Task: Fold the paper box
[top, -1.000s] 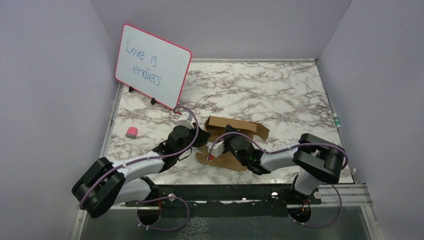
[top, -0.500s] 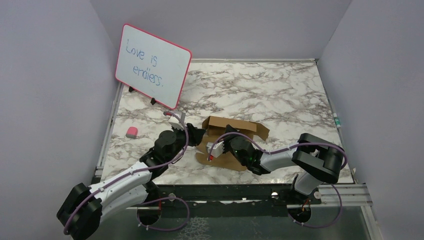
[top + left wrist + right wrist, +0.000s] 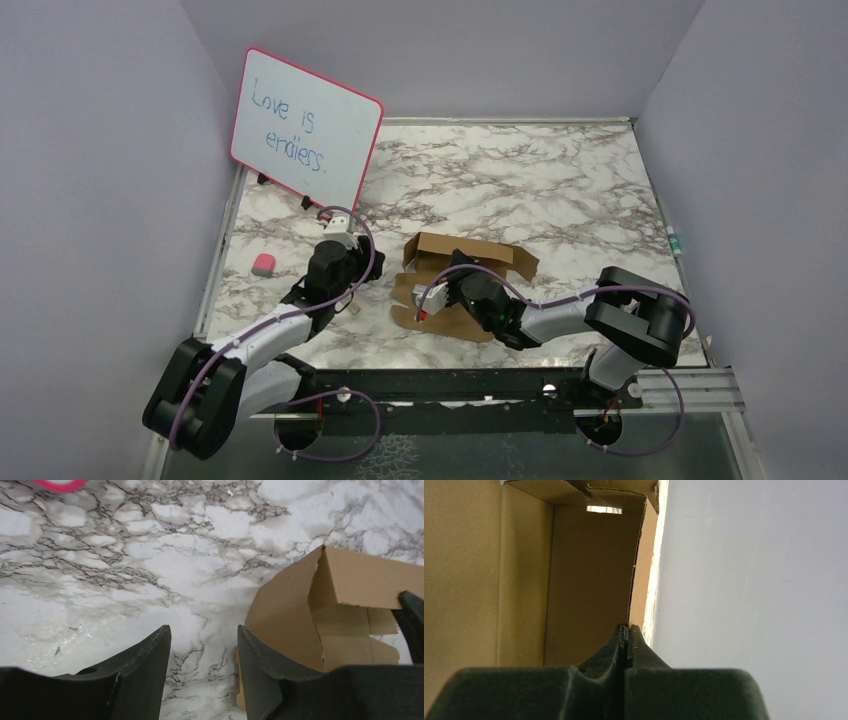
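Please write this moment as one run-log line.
left gripper: open, apart from paper box | right gripper: shut, at paper box | fold: unfinished

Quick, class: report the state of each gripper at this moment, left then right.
Left gripper: jaws open, nothing between them, beside the paper box.
Right gripper: jaws shut on the edge of the paper box's wall.

Left wrist view's edge cuts off the paper box [image 3: 350,580].
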Controlling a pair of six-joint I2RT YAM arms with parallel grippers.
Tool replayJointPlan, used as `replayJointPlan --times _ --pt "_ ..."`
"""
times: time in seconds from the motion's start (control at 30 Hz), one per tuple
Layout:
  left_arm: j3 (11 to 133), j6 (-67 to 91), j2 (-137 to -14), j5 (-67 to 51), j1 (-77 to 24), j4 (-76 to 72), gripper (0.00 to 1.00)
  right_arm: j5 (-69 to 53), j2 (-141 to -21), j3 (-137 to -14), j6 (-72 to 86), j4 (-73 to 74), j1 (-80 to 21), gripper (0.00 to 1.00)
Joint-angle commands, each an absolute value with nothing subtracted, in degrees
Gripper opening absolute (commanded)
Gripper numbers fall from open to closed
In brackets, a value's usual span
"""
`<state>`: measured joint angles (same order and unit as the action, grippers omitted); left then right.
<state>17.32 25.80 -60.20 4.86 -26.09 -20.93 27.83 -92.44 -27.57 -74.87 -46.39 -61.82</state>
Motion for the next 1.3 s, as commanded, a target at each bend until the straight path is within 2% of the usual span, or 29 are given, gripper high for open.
replayJointPlan --times 0.0,0.43,1.27 --pt "18.8 22.5 -65.1 -1.9 -25.9 -26.9 0.54 27.5 -91.9 -26.8 -73.6 -43.1 -62.2 0.01" --pt "19.2 20.5 -74.3 -12.3 -27.2 -35.6 0.56 26.1 -91.5 -27.8 -72.2 -40.0 -62.3 0.01" --pt "20.2 17.3 -80.8 -8.6 -33.3 -43.1 0.57 23.1 -90.0 -29.6 -68.4 -33.6 -63.1 0.01"
